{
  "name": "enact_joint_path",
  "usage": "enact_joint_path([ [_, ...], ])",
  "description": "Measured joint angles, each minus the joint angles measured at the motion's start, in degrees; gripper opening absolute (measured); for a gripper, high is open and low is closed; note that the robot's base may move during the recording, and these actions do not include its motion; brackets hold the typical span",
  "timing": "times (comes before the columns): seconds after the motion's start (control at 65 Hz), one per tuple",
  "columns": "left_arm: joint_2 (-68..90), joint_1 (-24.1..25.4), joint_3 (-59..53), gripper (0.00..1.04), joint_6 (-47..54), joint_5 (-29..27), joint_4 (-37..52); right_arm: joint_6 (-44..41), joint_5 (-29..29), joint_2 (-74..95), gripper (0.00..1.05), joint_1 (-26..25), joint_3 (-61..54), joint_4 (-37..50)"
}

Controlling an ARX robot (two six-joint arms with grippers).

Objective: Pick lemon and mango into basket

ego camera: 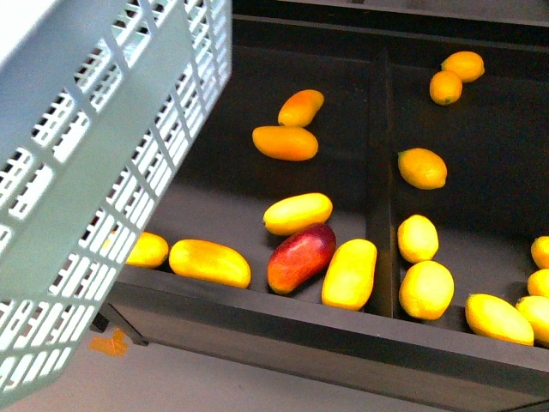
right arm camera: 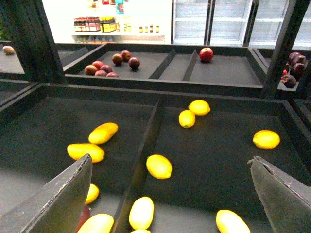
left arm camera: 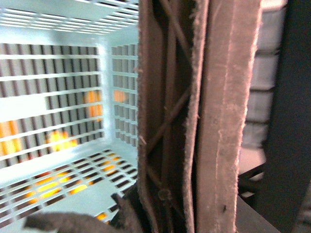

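Note:
The light teal basket (ego camera: 94,172) hangs tilted at the left of the front view, above the bin's left end. My left gripper (left arm camera: 160,213) is shut on its brown handle (left arm camera: 214,121), and the basket's slotted inside (left arm camera: 63,97) holds no fruit. Several mangoes lie in the left compartment, among them one (ego camera: 297,213) in the middle and one (ego camera: 209,262) by the front edge. Lemons lie in the right compartment, one (ego camera: 422,167) close to the divider. My right gripper (right arm camera: 170,194) hovers open short of the lemons, out of the front view.
A dark divider (ego camera: 381,172) splits the bin, and a raised front rim (ego camera: 343,339) bounds it. A red-yellow fruit (ego camera: 300,257) lies among the mangoes. Behind, a higher bin (right arm camera: 218,86) holds a red apple (right arm camera: 206,54) and dark red fruits (right arm camera: 112,65). Black posts (right arm camera: 29,39) flank it.

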Motion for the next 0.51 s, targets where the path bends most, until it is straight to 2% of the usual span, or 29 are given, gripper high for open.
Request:
enact_joint_path([
  [0.062, 3.45, -1.20, 4.48, 0.15, 12.63, 3.02, -10.40, 0.00, 0.04, 0.00, 0.96, 0.00, 0.00, 0.00],
  [0.092, 4.55, -2.08, 4.94, 0.15, 17.99, 3.61, -11.74, 0.00, 0.04, 0.00, 0.96, 0.00, 0.00, 0.00],
  [0.154, 7.69, -4.68, 5.11, 0.15, 29.38, 3.78, -11.52, 0.00, 0.02, 0.00, 0.96, 0.00, 0.00, 0.00],
  [0.215, 11.91, -7.54, 5.81, 0.15, 35.10, 1.05, -8.50, 0.00, 0.22, 0.00, 0.96, 0.00, 0.00, 0.00],
  [0.338, 18.03, -13.64, 10.25, 0.15, 38.45, 0.70, -5.57, 0.00, 0.20, 0.00, 0.96, 0.00, 0.00, 0.00],
  [0.507, 23.67, -21.77, 15.17, 0.15, 35.36, 3.80, -4.35, 0.00, 0.22, 0.00, 0.96, 0.00, 0.00, 0.00],
])
